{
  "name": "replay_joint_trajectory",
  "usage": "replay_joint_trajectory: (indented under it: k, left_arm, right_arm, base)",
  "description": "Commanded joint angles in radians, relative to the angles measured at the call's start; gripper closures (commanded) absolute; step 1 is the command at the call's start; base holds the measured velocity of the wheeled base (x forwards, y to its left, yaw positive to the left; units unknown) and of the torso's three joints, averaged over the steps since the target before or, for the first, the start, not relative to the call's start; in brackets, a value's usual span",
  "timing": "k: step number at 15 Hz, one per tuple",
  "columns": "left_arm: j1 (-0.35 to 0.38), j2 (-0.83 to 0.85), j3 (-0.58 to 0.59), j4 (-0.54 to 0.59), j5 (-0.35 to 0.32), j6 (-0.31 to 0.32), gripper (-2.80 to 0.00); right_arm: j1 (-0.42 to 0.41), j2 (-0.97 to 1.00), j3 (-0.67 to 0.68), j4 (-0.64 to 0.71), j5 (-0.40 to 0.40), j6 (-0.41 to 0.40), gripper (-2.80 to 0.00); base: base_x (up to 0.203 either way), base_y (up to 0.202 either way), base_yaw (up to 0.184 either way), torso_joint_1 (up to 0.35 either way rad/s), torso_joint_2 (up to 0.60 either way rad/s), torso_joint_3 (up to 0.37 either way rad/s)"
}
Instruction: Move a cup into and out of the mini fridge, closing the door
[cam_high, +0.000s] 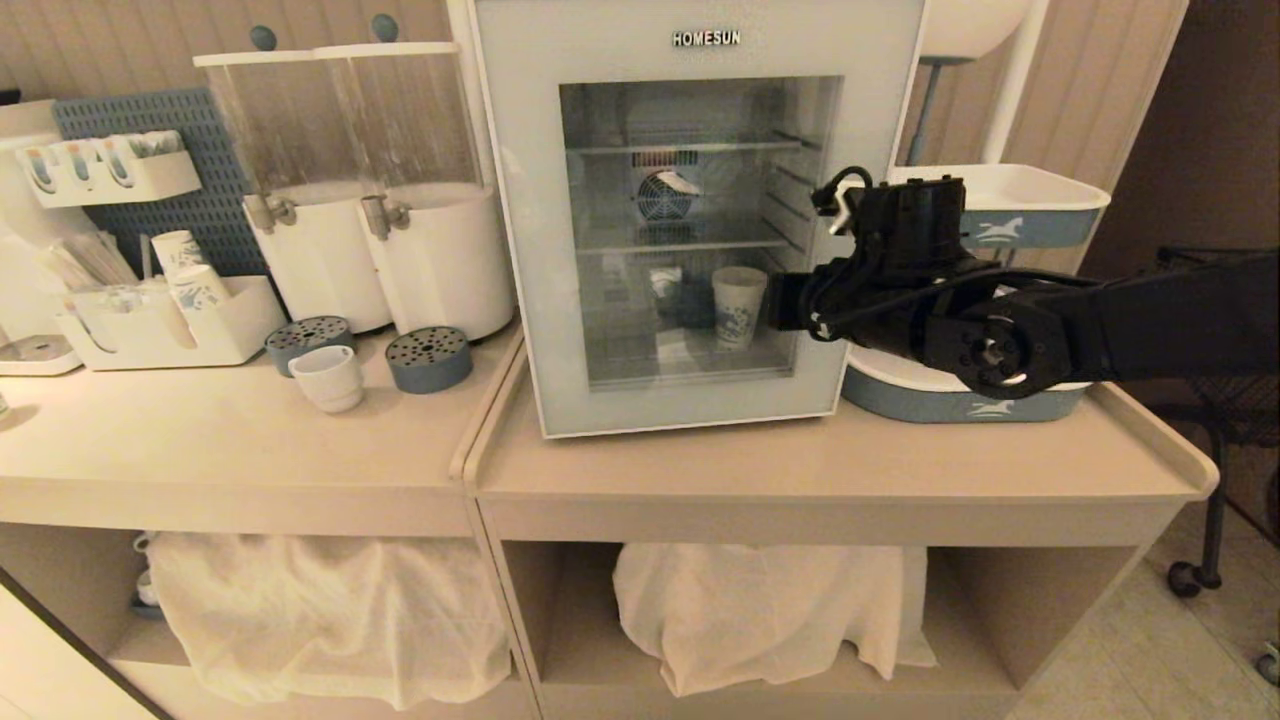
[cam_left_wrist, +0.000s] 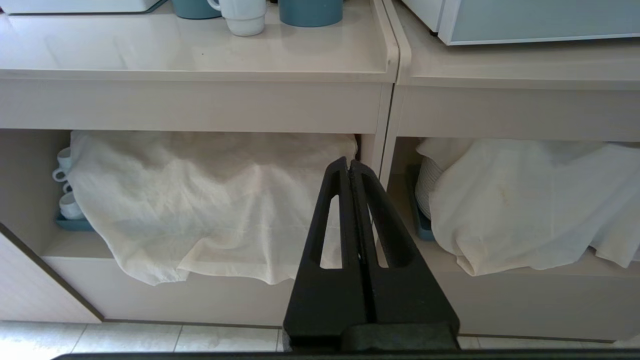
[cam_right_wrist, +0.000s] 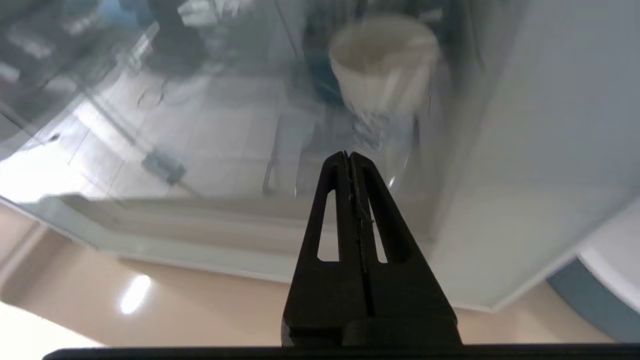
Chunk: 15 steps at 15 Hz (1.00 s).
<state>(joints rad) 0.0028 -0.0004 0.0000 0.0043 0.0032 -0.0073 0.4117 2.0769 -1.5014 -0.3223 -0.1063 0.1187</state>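
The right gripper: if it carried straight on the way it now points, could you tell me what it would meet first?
Most likely the glass of the closed door: the right gripper, shut, points at it, with a paper cup behind the pane. How near is unclear.

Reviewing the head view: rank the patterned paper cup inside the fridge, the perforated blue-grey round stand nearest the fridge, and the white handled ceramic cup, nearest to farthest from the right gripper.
From the right gripper, shut at the door's right edge:
1. Patterned paper cup, just left, behind the glass.
2. Perforated blue-grey round stand, left of the fridge on the counter.
3. White handled ceramic cup, farther left on the counter.
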Motion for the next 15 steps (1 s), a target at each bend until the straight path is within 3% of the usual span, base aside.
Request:
replay_joint_trajectory:
  k: [1,7,12,14,15]
  left_arm:
    - [0.000,0.000,0.002,0.000,0.001,0.000,0.00]
    - [0.000,0.000,0.002,0.000,0.000,0.000,0.00]
    - [0.000,0.000,0.002,0.000,0.000,0.000,0.00]
    - [0.000,0.000,0.002,0.000,0.000,0.000,0.00]
    - [0.000,0.000,0.002,0.000,0.000,0.000,0.00]
  right_arm:
    - [0.004,-0.123,0.097,0.001,0.036,-0.001,0.00]
    - [0.004,-0.497,0.372,0.023,0.066,-0.013,0.00]
    - [0.005,-0.954,0.581,0.170,0.096,-0.003,0.00]
    - [0.005,-1.149,0.644,0.261,0.034,0.030,0.00]
    - [0.005,-1.227,0.668,0.311,-0.045,0.051,0.00]
  base:
    - [0.000,0.000,0.000,0.000,0.00,0.000]
    - [0.000,0.000,0.000,0.000,0.00,0.000]
    - [0.000,0.000,0.000,0.000,0.00,0.000]
    - [0.000,0.000,0.000,0.000,0.00,0.000]
    - [0.000,0.000,0.000,0.000,0.00,0.000]
